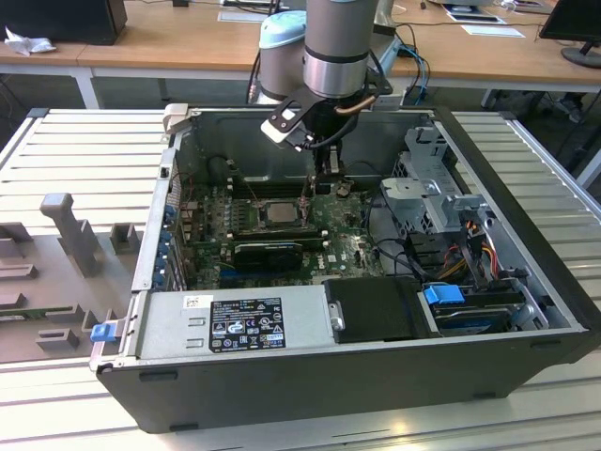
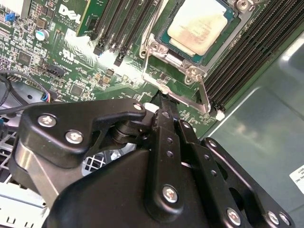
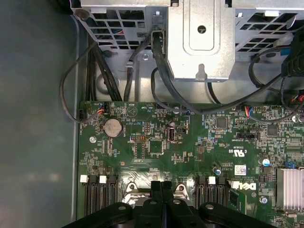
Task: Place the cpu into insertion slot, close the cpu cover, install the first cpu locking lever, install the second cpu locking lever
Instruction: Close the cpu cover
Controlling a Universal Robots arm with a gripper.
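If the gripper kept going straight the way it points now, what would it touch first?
Probably the locking lever at the socket's edge, beside the cpu cover: the gripper is just over it in the second wrist view. Whether they already touch, I cannot tell.

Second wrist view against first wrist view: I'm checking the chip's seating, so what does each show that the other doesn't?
Second wrist view: the small square dull-silver cpu, with the thin silver metal frame cpu cover lying around it. First wrist view: a round silver coin battery and a grey perforated metal drive cage. Both wrist views: the green motherboard and the black pincer, shut.
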